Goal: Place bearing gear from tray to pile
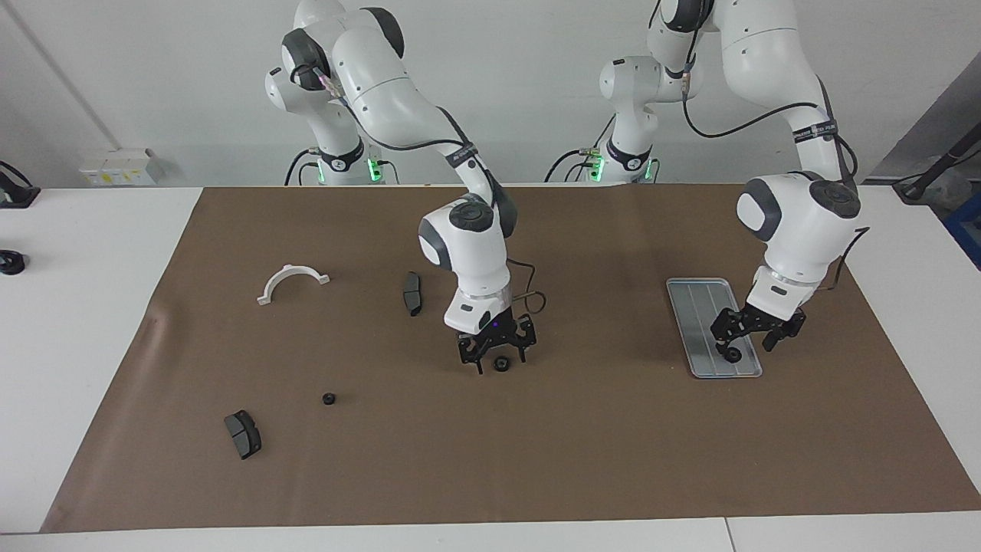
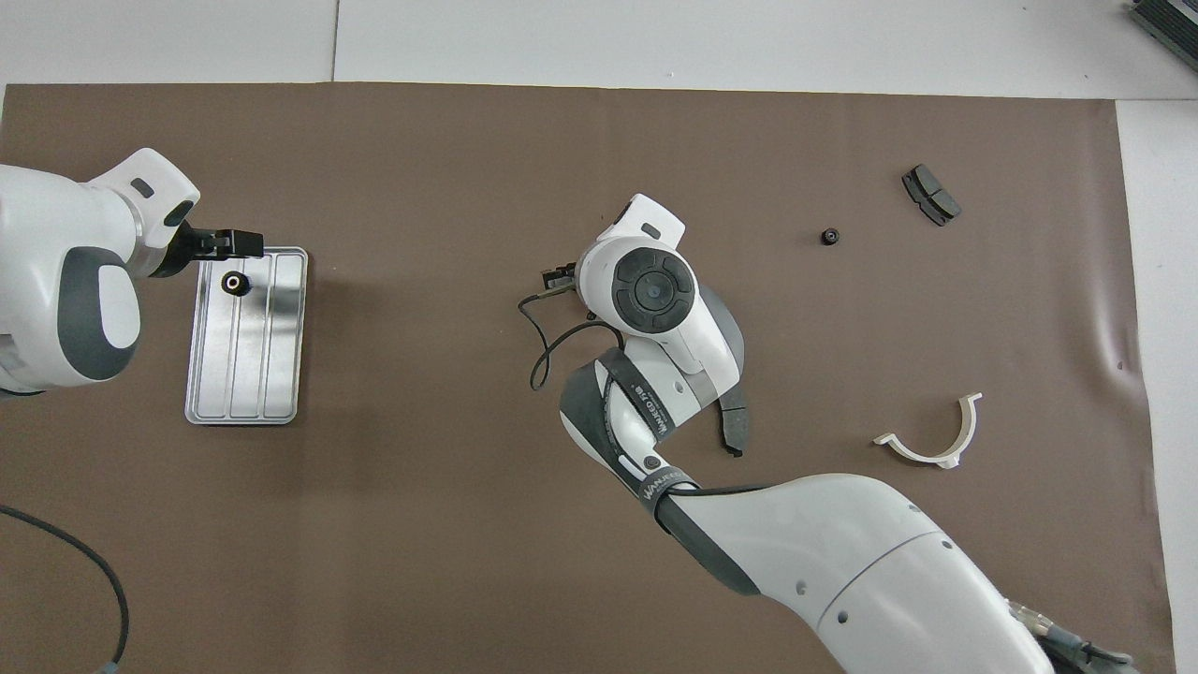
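Note:
One bearing gear (image 1: 732, 354) (image 2: 234, 282) lies on the silver tray (image 1: 701, 307) (image 2: 248, 374), at the end farther from the robots. My left gripper (image 1: 751, 341) (image 2: 229, 245) hangs open just over that end, beside the gear and not holding it. A second bearing gear (image 1: 502, 363) sits on the mat mid-table, and my right gripper (image 1: 498, 359) stands low and open with its fingers either side of it; the overhead view hides this gear under the arm. The pile is a white half-ring bracket (image 1: 291, 280) (image 2: 931, 440), a brake pad (image 1: 243, 434) (image 2: 931, 195) and a third small gear (image 1: 329, 399) (image 2: 828, 236).
Another brake pad (image 1: 411, 292) (image 2: 735, 421) lies nearer to the robots than the mid-table gear, partly under the right arm in the overhead view. The brown mat (image 1: 582, 460) covers the table.

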Controlling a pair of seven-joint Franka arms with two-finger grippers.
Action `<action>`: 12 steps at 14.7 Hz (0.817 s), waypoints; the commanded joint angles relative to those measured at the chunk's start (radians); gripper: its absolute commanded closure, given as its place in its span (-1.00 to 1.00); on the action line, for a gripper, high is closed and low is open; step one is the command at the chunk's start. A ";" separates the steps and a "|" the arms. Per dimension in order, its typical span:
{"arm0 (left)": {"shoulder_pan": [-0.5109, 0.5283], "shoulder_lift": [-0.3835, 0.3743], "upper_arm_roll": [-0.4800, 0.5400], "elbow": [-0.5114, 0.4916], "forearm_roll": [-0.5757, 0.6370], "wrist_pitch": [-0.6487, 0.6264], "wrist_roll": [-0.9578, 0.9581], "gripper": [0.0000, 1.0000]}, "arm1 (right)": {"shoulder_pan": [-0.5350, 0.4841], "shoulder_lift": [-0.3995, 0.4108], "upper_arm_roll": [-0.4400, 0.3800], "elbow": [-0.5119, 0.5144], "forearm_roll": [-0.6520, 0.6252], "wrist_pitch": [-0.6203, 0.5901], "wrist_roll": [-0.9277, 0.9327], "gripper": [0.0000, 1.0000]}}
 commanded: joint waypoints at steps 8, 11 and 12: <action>0.048 0.034 -0.013 -0.116 -0.021 0.141 0.046 -0.52 | 0.022 0.005 -0.003 -0.008 -0.050 -0.009 0.010 -0.27; 0.047 0.029 -0.013 -0.129 -0.021 0.135 0.046 -0.33 | 0.021 0.003 -0.004 -0.031 -0.084 -0.010 0.010 -0.12; 0.044 0.029 -0.013 -0.129 -0.021 0.135 0.046 -0.14 | 0.019 0.003 -0.006 -0.031 -0.085 -0.010 0.010 -0.10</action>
